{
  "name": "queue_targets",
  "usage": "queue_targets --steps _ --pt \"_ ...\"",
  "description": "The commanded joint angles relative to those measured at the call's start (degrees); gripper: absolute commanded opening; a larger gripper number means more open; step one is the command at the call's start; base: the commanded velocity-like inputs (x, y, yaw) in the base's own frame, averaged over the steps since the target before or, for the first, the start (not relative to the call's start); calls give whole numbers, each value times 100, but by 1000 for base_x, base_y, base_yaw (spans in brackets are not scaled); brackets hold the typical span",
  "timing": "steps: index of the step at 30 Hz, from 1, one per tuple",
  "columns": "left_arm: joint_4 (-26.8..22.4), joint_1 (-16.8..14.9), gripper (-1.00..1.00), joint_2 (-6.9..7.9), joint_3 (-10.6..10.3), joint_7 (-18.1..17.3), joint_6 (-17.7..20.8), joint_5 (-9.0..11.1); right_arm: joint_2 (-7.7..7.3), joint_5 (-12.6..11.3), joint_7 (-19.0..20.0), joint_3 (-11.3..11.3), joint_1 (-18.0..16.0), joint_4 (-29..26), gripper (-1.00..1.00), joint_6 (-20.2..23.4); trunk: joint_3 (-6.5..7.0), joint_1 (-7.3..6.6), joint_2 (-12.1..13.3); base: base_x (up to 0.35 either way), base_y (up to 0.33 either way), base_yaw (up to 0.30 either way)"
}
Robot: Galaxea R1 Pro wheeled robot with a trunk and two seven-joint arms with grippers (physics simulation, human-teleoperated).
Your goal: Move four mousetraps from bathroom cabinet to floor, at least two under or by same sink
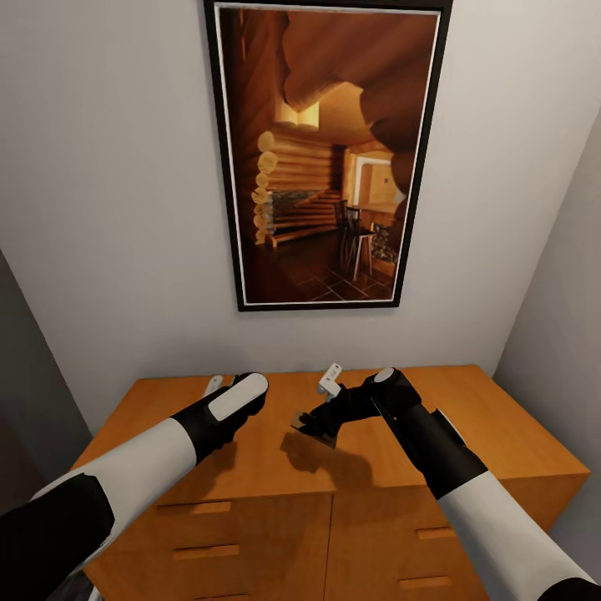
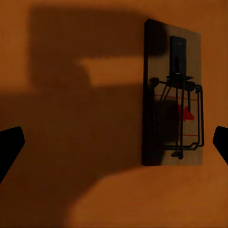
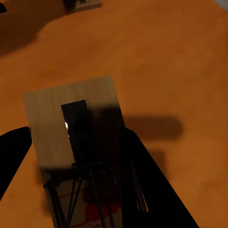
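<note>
Landmark: low orange-brown wooden cabinet point(image 1: 501, 434) with a flat top and drawers with slim bar handles, standing against a pale grey wall.

Item 1. Flat rectangular wooden mousetrap with dark wire parts point(image 3: 76, 142), held clear above the cabinet top near its middle; in the head view it shows as a small dark slab point(image 1: 307, 424) casting a shadow on the wood below.

Item 2. Second mousetrap of pale wood with black wire frame and a red mark point(image 2: 173, 95), lying flat on the cabinet top, directly under the left arm's reach, partly in shadow.

Item 3. Item 2 again, as the right wrist view shows it, small and partly cut off point(image 3: 83, 4), lying on the cabinet top well apart from the held one.

Item 4. Right gripper point(image 1: 313, 421), black, over the cabinet's middle, fingers point(image 3: 142, 180) pinching Item 1 from both sides.

Item 5. Left gripper point(image 2: 114, 142), over the cabinet's left half, black fingertips point(image 2: 9, 147) spread wide, touching nothing.

Item 6. Tall black-framed picture of a log-cabin interior point(image 1: 325, 159), on the wall above the cabinet.
</note>
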Motion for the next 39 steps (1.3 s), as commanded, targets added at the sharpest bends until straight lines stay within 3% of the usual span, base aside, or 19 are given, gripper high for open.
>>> queue_targets --steps 1,39 --pt "1 -10 100 3 -30 7 -22 27 -3 56 46 5 -6 -7 -100 12 -8 1 -5 0 0 0" --pt "-16 -9 100 11 -30 -16 -21 36 -3 65 43 14 -6 -4 -100 12 -8 1 -5 29 -27 0"
